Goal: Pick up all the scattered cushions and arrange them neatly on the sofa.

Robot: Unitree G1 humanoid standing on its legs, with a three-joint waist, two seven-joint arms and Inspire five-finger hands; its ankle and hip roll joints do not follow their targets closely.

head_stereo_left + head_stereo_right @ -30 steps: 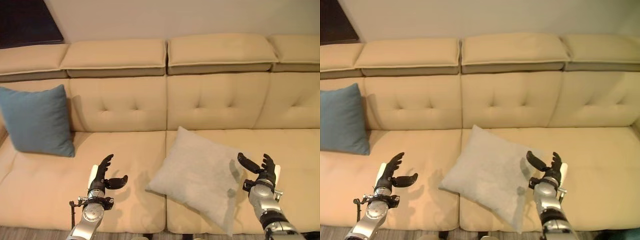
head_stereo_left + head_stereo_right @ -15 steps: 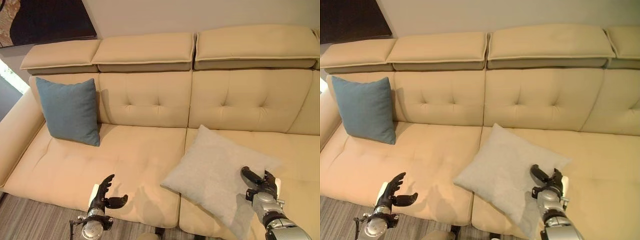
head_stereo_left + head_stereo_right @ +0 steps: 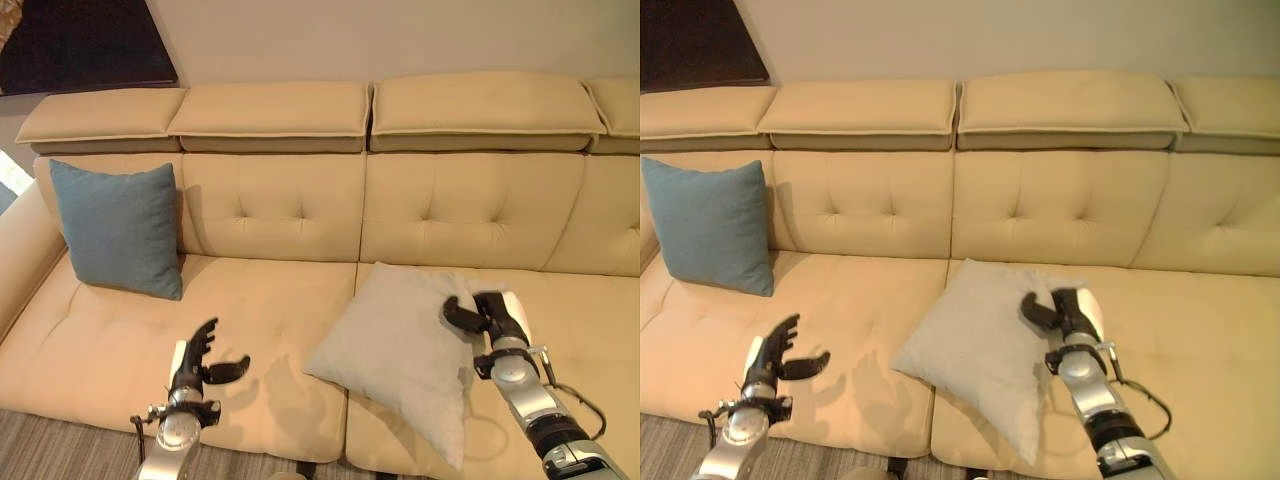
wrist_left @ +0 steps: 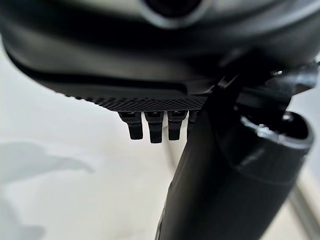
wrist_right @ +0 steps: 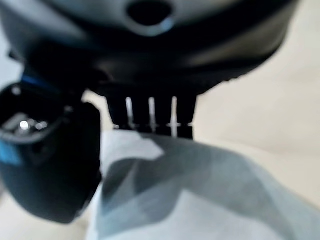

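Left eye view: my right hand [image 3: 487, 312] has advanced onto the grey cushion [image 3: 400, 345], fingers now curled over its top corner, so lifting can begin. Left hand [image 3: 196, 358] open, empty, beside it over the sofa [image 3: 270, 215].

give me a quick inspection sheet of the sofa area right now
surface: beige sofa, seat bare between the cushions
job's things: blue cushion upright against the backrest at the left end; light grey cushion lying tilted over the seat seam
clutter: nothing seen
hands: right hand curled on the grey cushion's upper corner; left hand open above the seat front, holding nothing
cables: black cable looping from the right forearm
surroundings: pale wall, dark picture at upper left, striped floor in front
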